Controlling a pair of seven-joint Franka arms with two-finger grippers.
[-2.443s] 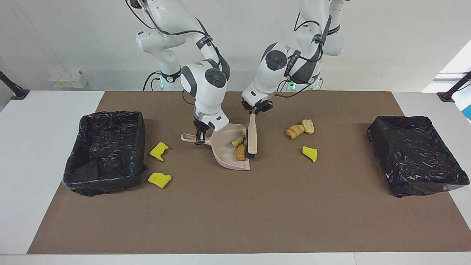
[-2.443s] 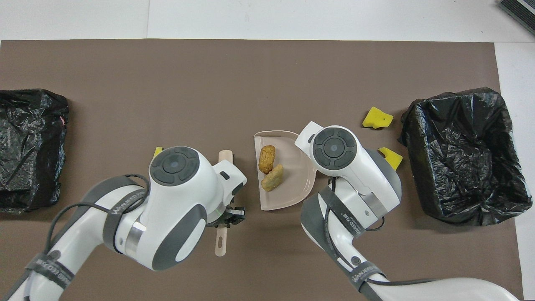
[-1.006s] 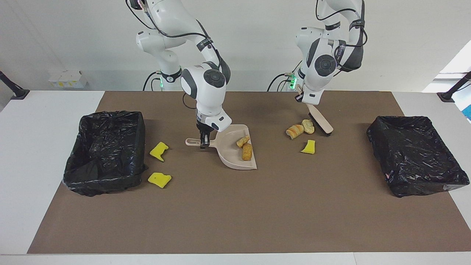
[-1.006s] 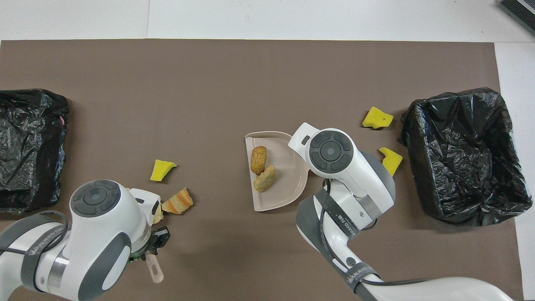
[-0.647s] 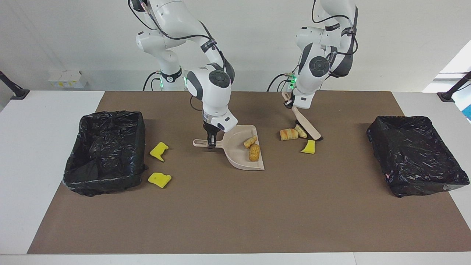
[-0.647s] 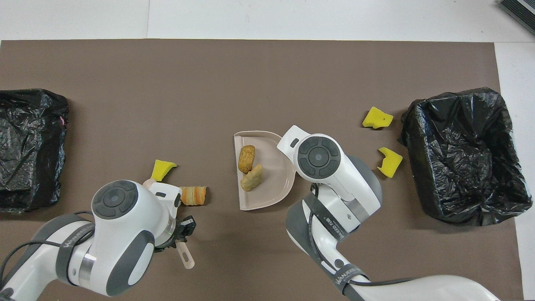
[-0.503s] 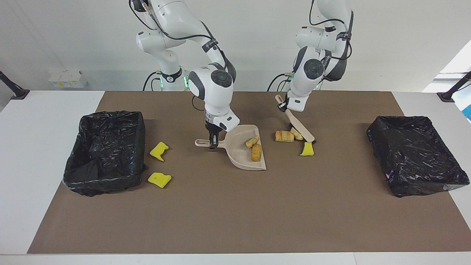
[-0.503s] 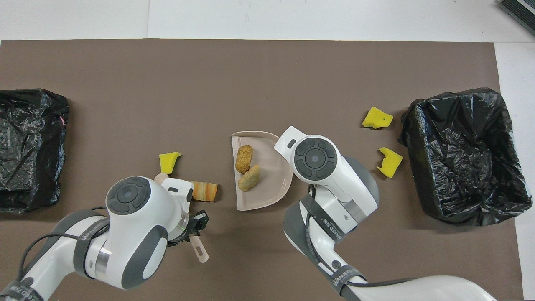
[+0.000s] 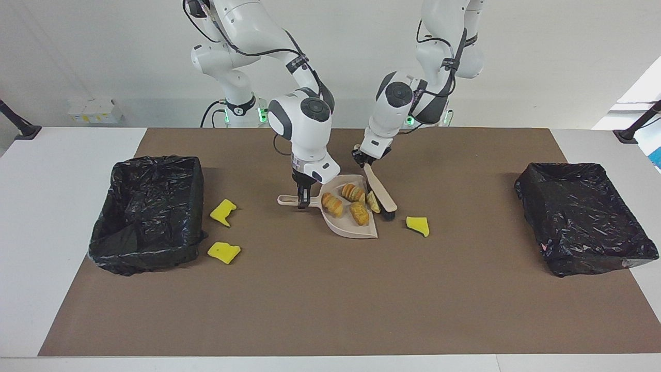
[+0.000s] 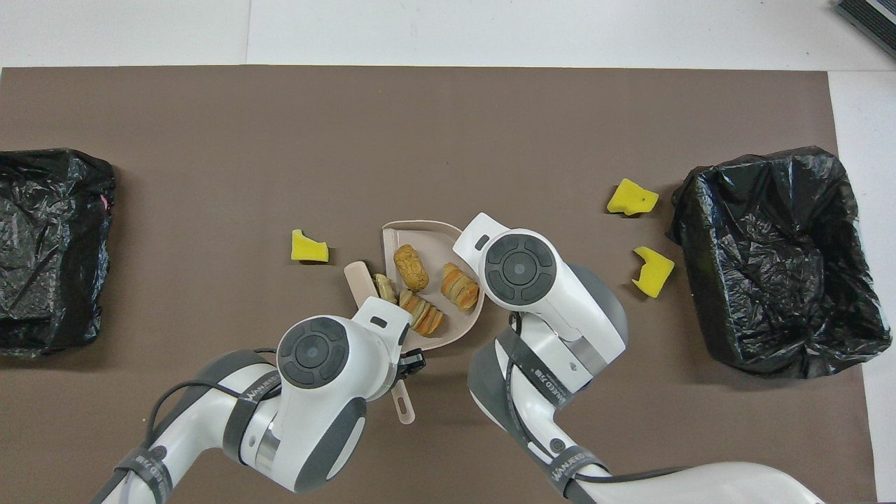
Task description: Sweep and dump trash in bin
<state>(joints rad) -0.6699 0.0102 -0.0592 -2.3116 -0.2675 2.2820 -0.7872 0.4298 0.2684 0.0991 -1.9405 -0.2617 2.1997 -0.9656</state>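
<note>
A brown mat [image 9: 330, 299] covers the white counter [image 9: 57, 206] before a pale wall. A black-lined bin [image 9: 147, 212] sits at the right arm's end, another bin [image 9: 586, 222] at the left arm's. The right pincer [image 9: 303, 200] is clenched on the dustpan [image 9: 343, 227] handle; the left pincer [image 9: 367, 161] is clenched on the brush [image 9: 382, 195] at the pan's mouth. Bread lumps [image 9: 353, 193] lie in the pan. One yellow sponge piece [image 9: 418, 225] lies just beside it, two more sponge scraps [image 9: 223, 212] near the right arm's bin. The mat's half farther from the robots lies open.
</note>
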